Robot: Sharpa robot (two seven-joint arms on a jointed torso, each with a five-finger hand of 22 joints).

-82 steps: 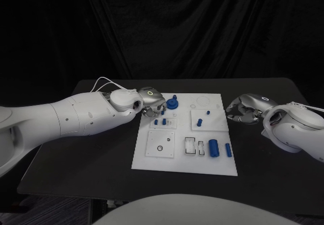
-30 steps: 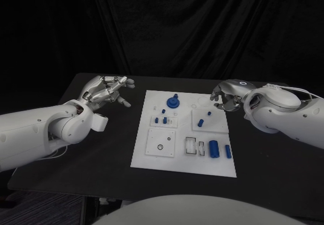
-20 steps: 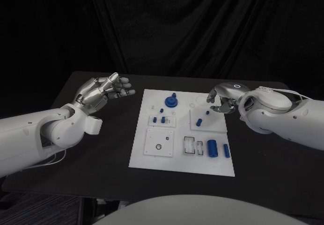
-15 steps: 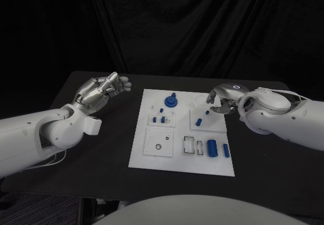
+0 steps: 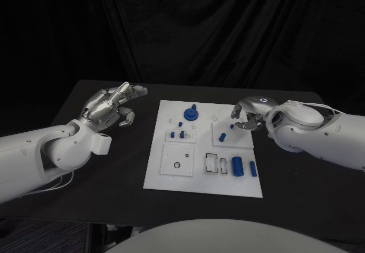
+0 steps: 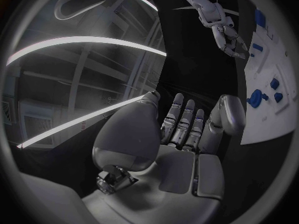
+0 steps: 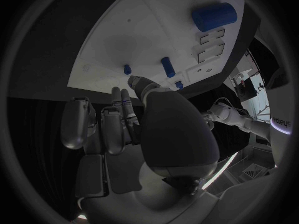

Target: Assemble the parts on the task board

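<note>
The white task board (image 5: 205, 179) lies in the middle of the black table. On it stand a blue knob (image 5: 192, 113), small blue pegs (image 5: 178, 135), a slanted peg (image 5: 223, 137), a large blue cylinder (image 5: 238, 164) and a thinner one (image 5: 252, 168). My left hand (image 5: 113, 107) is raised off the table to the left of the board, fingers apart and holding nothing; its bare palm (image 6: 181, 134) faces back toward me. My right hand (image 5: 247, 113) hovers over the board's far right corner, fingers pointing down near a small peg (image 5: 232, 125). Nothing shows between its fingers (image 7: 118, 114).
A black ring (image 5: 178, 164) lies in a square plate at the board's near left. Rectangular slots (image 5: 215, 163) sit beside the large cylinder. Bare black table (image 5: 114, 168) spreads left and right of the board; the table's edges are close behind and in front.
My left hand left the blue knob, drew back to the left of the board and spread its fingers. My right hand came in from the right to the board's far right corner.
</note>
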